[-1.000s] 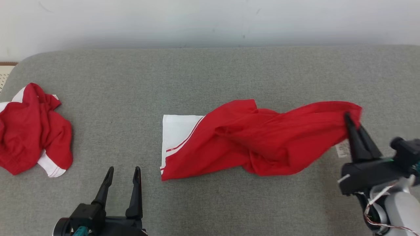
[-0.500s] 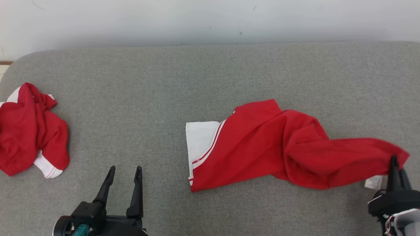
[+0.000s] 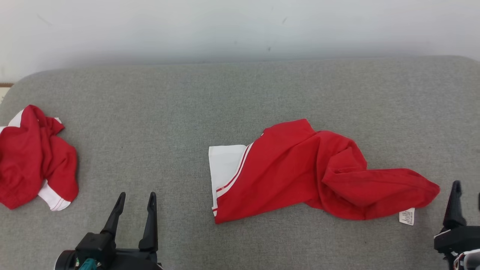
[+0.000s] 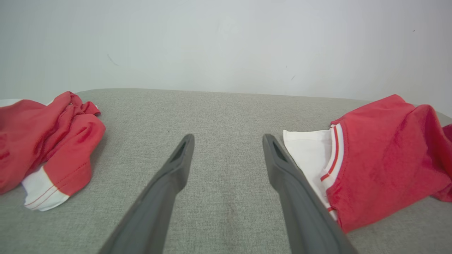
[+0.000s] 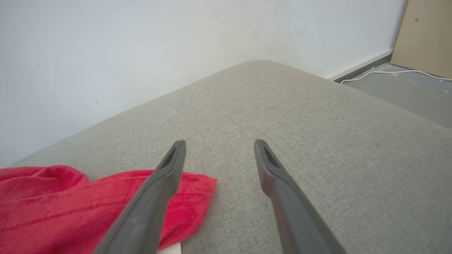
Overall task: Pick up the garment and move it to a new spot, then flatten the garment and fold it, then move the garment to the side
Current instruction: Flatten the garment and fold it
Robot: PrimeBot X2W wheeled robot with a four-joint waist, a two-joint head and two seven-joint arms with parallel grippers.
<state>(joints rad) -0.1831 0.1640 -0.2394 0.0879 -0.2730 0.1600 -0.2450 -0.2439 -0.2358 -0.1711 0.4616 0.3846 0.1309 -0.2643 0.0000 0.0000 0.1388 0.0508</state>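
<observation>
The garment point(image 3: 311, 176), red with a white sleeve and red stripes at its left end, lies crumpled on the grey padded surface point(image 3: 240, 97), right of centre. A white label shows at its lower right corner. My right gripper point(image 3: 467, 195) stands open just right of the garment's right tip, apart from it. In the right wrist view my right gripper point(image 5: 219, 143) holds nothing, and the garment's red edge point(image 5: 70, 201) lies to the left behind one finger. My left gripper point(image 3: 137, 197) is open and empty at the lower left. My left gripper point(image 4: 229, 139) has the garment's white sleeve point(image 4: 310, 155) just to its right.
A second red and white garment point(image 3: 33, 161) lies bunched at the surface's left edge, also seen as a heap point(image 4: 53, 134) in the left wrist view. A white wall runs behind. Floor, a white cable point(image 5: 395, 72) and a tan board point(image 5: 423, 35) lie past the right end.
My right gripper has opened and let go of the garment's right end, which now lies on the surface. The head camera has shifted slightly. The left gripper has stayed put.
</observation>
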